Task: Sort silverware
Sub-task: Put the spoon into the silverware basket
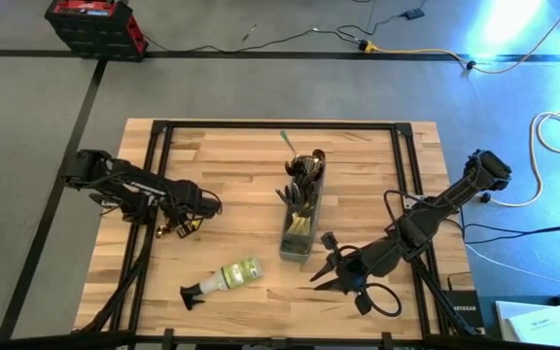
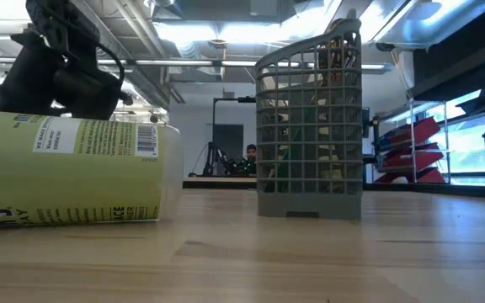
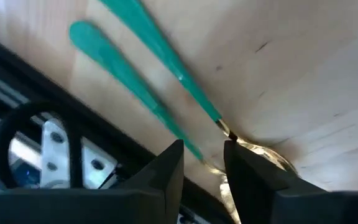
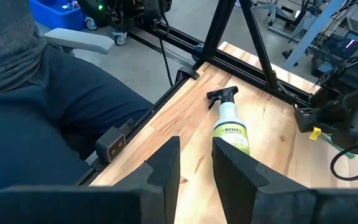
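We watch the left gripper (image 3: 202,163), fingers narrowly parted and holding nothing, over two green-handled pieces (image 3: 143,61) at the table's nine o'clock side, handles running diagonally; right gripper (image 4: 196,163) likewise waits empty

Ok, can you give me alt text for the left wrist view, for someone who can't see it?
Two slim green-handled pieces of silverware lie side by side on the light wooden table, their gold ends just ahead of the left gripper. Its two dark fingers stand slightly apart above them, holding nothing visible. A black metal frame rail crosses behind.
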`<action>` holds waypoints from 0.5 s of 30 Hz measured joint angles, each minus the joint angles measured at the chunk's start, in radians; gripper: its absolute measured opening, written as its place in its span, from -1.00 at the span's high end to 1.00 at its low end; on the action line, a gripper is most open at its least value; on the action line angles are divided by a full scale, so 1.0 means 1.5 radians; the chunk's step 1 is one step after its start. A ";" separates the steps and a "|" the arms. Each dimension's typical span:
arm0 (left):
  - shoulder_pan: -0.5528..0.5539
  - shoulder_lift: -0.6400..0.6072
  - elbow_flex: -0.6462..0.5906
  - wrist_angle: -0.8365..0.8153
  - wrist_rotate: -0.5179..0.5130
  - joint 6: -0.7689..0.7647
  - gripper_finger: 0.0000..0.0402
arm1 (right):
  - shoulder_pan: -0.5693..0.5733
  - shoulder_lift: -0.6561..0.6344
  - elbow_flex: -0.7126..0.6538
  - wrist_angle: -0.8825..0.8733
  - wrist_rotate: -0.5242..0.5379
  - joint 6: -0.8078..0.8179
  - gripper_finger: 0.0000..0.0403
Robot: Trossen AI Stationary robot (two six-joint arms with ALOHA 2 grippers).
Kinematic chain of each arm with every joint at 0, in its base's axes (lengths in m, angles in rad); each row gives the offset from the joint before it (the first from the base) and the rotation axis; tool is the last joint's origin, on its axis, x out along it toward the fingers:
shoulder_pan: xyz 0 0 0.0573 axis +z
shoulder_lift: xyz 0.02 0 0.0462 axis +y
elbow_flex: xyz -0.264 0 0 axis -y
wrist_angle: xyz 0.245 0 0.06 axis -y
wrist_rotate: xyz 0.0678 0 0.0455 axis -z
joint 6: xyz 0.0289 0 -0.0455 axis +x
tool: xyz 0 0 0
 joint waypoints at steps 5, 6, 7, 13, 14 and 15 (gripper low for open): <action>0.000 0.000 0.000 0.007 0.000 -0.007 0.52 | 0.000 0.000 0.000 -0.001 0.000 0.000 0.62; 0.000 0.000 0.000 0.008 0.000 -0.007 0.52 | 0.000 0.000 0.000 -0.001 0.000 0.000 0.62; 0.000 0.000 0.000 0.010 0.001 -0.007 0.52 | 0.000 0.000 0.000 -0.001 0.000 0.000 0.62; 0.000 0.000 0.000 0.026 0.011 0.005 0.53 | 0.000 0.000 0.000 -0.002 -0.001 0.000 0.62; 0.000 -0.001 0.000 0.026 0.011 0.007 0.53 | 0.000 0.000 0.000 -0.002 -0.001 0.000 0.62; 0.000 -0.001 0.000 0.025 0.011 0.008 0.53 | 0.000 0.000 0.000 -0.002 -0.001 0.000 0.62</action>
